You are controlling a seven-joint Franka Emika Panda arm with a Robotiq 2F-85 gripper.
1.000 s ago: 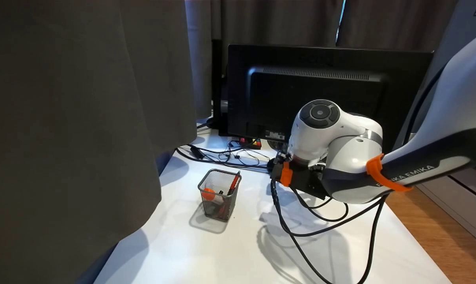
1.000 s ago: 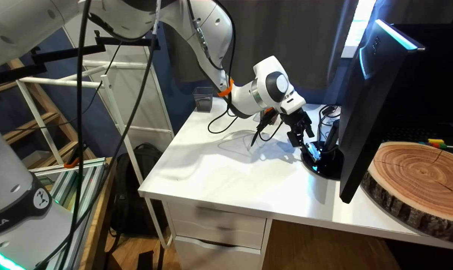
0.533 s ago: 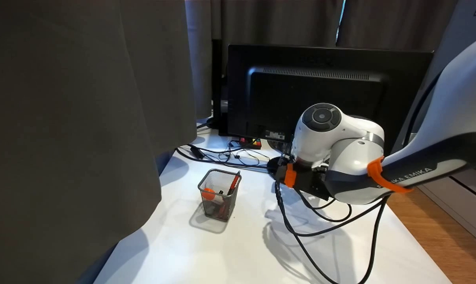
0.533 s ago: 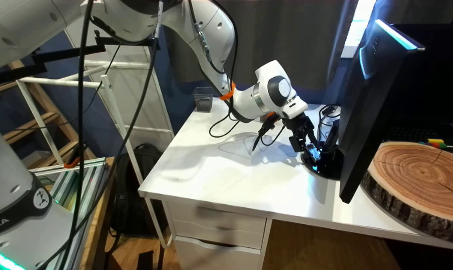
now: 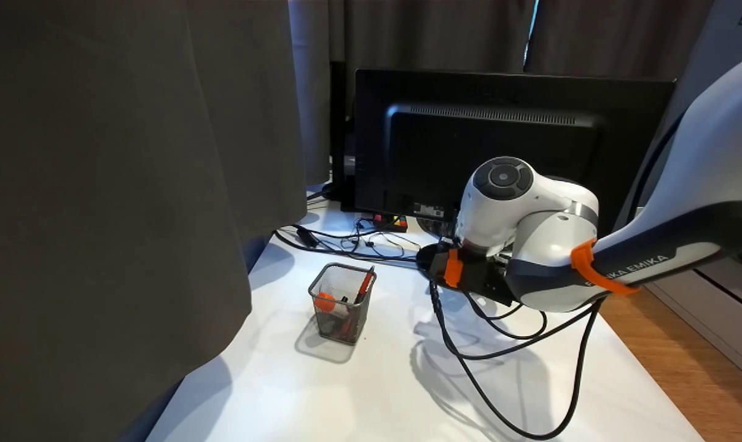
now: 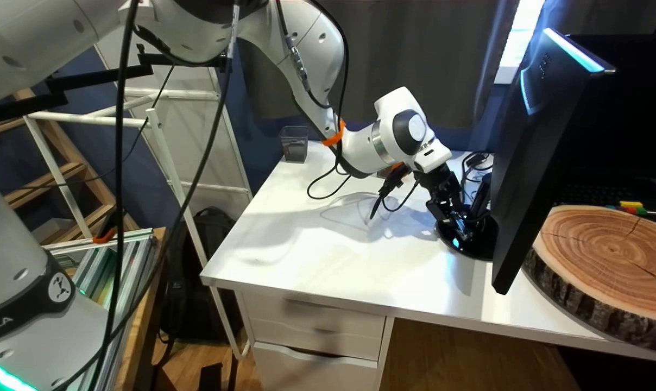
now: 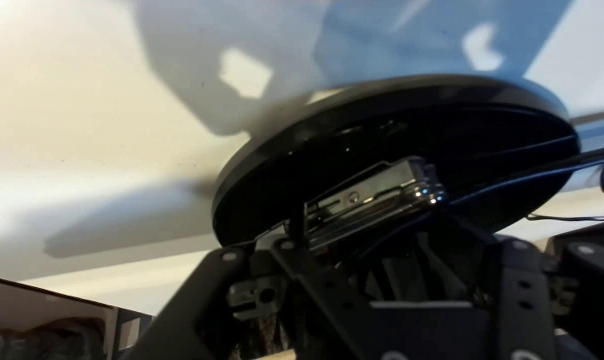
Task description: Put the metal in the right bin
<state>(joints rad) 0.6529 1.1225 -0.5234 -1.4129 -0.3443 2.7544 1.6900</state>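
1. While the delivery is undone, your target shows plainly: in an exterior view the right bin (image 5: pixel 336 320), which I take to be the mesh cup near and left on the desk (image 5: pixel 285 393), holds an orange thing (image 5: pixel 325 302) and a red thing (image 5: pixel 365 282). In the other exterior view the same see-through cup (image 6: pixel 294 144) shows at the desk's left corner.

2. Farther off and to the right, your gripper (image 7: pixel 374 225) is at the metal (image 7: pixel 372 202); the approach looks done. Its jaws appear to straddle the piece, but whether they clamp it or merely surround it you cannot tell from here.

3. The metal, by its look a folded multi-tool, sits aslant over the black stand base (image 7: pixel 282 185); whether it touches that base or hangs just above is unclear.

4. Farthest back rises the monitor (image 5: pixel 438 147). What you have left, as I judge it: make the grip sure, lift clear, carry the piece left and nearer, release it over the bin.
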